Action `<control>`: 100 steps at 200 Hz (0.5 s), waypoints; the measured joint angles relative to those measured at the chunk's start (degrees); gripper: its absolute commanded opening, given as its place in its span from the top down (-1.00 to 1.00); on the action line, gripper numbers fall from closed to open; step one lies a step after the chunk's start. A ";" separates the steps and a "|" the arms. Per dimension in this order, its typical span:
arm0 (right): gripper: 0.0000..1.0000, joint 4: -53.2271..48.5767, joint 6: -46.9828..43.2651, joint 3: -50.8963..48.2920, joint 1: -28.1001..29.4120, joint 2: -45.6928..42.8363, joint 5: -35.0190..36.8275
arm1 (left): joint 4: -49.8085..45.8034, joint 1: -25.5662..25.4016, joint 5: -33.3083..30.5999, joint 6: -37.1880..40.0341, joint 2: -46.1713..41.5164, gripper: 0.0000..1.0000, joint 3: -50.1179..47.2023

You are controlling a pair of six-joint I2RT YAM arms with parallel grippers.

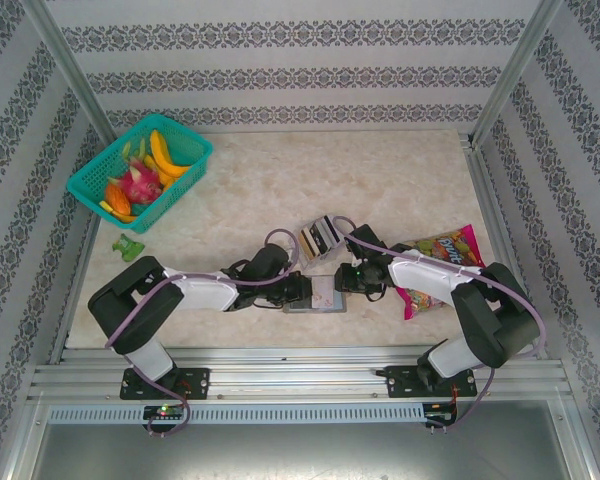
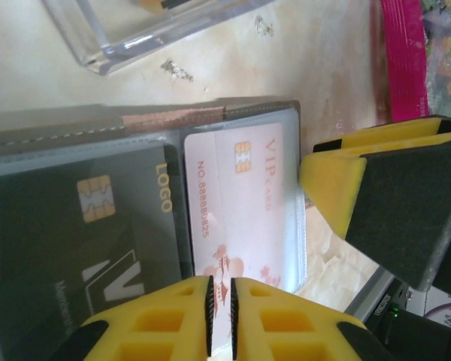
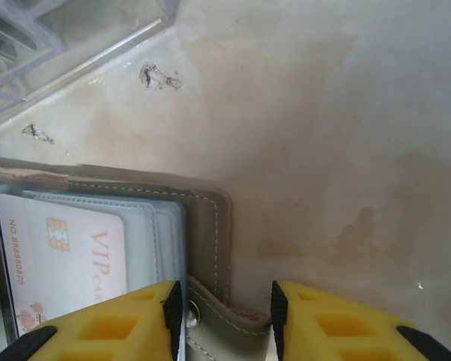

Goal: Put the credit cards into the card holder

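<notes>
Step in hand: loading. The left gripper has its fingers nearly together on the pink card over the middle of the open card holder, apparently working the card into its sleeve. The right gripper stands open, astride the holder's snap tab. Two credit cards, one pink and one dark, sit in the clear sleeves. Just beyond lies the clear tray, seemingly with more cards. Next move, as judged: the right gripper stays at the tab, with the left pushing the pink card further in.
</notes>
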 measured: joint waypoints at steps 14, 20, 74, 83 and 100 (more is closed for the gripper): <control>0.23 0.09 0.00 -0.04 0.00 0.00 -0.09 | -0.79 -0.04 -0.24 0.04 0.31 0.60 0.50; 0.23 0.15 0.02 -0.09 0.00 0.04 -0.15 | -1.27 -0.13 -0.28 0.07 0.52 0.60 0.79; 0.23 0.66 0.15 -0.11 -0.02 0.44 -0.39 | -7.02 -1.11 -1.57 1.55 2.12 0.51 4.63; 0.24 0.70 0.17 -0.11 -0.02 0.50 -0.39 | -7.80 -1.27 -1.81 1.70 2.40 0.52 5.25; 0.24 0.76 0.17 -0.11 -0.02 0.55 -0.39 | -9.14 -1.60 -2.21 2.12 2.78 0.52 6.14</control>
